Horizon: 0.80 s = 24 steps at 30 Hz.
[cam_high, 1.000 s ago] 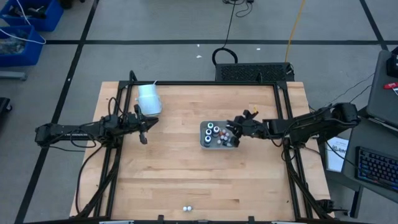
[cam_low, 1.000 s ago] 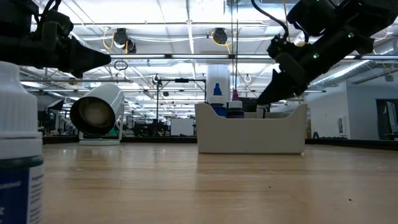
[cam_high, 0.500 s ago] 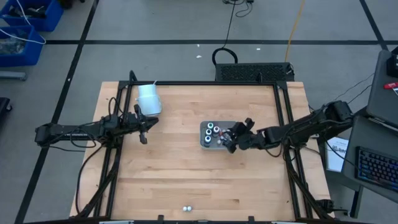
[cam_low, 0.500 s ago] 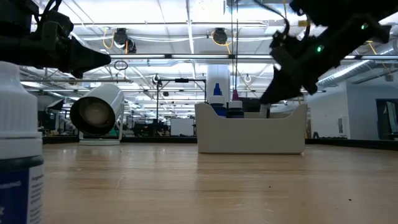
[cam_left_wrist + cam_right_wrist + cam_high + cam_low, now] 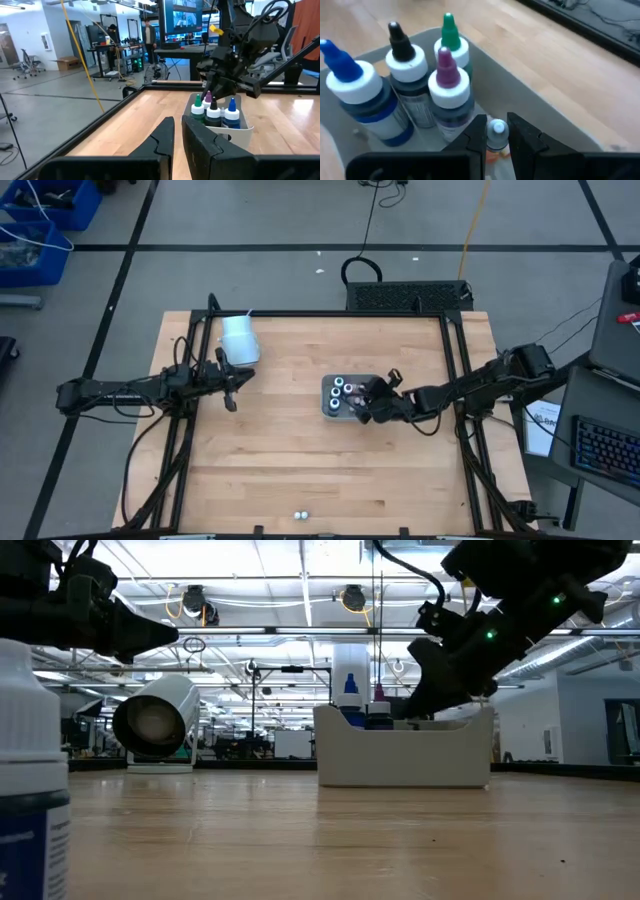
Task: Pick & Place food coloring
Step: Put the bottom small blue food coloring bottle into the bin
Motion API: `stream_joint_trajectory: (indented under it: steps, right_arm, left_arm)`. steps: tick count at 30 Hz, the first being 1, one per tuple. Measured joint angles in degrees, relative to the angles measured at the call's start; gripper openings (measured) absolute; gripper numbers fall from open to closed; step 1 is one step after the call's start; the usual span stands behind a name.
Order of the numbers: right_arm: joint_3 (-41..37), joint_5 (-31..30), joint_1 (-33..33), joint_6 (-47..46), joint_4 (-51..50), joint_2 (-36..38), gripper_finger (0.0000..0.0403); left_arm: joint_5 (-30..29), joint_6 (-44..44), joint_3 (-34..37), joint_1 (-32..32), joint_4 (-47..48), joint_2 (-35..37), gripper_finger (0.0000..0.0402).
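A pale rectangular tray (image 5: pixel 329 410) stands mid-table with food coloring bottles upright in it: blue (image 5: pixel 351 82), black (image 5: pixel 406 62), green (image 5: pixel 451 46) and purple (image 5: pixel 448 82) tipped, all white-capped. My right gripper (image 5: pixel 366 406) hangs over the tray's right part, tilted down, shut on a tiny white-capped, orange-bodied bottle (image 5: pixel 497 130). My left gripper (image 5: pixel 232 392) waits shut and level at the table's left, holding nothing. Two tiny whitish bottles (image 5: pixel 300 514) are near the front edge. My right gripper pinches the tiny bottle between its two fingers, with the white cap (image 5: pixel 498 127) showing in the gap near their free ends. The fingers slant down from the table's right into the tray. The fingers hide the bottle's lower part, so whether it rests on the tray floor cannot be told.
A pale blue-white cup (image 5: pixel 240 340) lies on its side at the far left, near my left gripper. One of the two tiny white-capped bottles near the front edge stands right in front of the low camera. Bare wood lies in front of the tray.
My right gripper has moved toward the table's left and near edge, still over the tray, sinking a little, rolling and tipping further down. Its fingers kept the same gap.
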<state>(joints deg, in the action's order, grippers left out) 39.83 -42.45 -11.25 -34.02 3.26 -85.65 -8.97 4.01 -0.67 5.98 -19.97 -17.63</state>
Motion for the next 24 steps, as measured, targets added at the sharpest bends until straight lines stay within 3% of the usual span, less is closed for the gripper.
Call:
stream_joint_trajectory:
  steps: [20, 24]
  right_arm:
    - [-0.04, -0.76, 0.02, -1.08, -3.36, -2.27, 0.0046]
    - [-0.04, 0.54, 0.17, -1.16, -3.15, -2.25, 0.0065]
  left_arm:
    - [0.05, -1.35, 0.00, -0.01, -0.16, 0.01, 0.0044]
    - [0.04, -1.33, 0.00, -0.01, -0.15, 0.01, 0.0044]
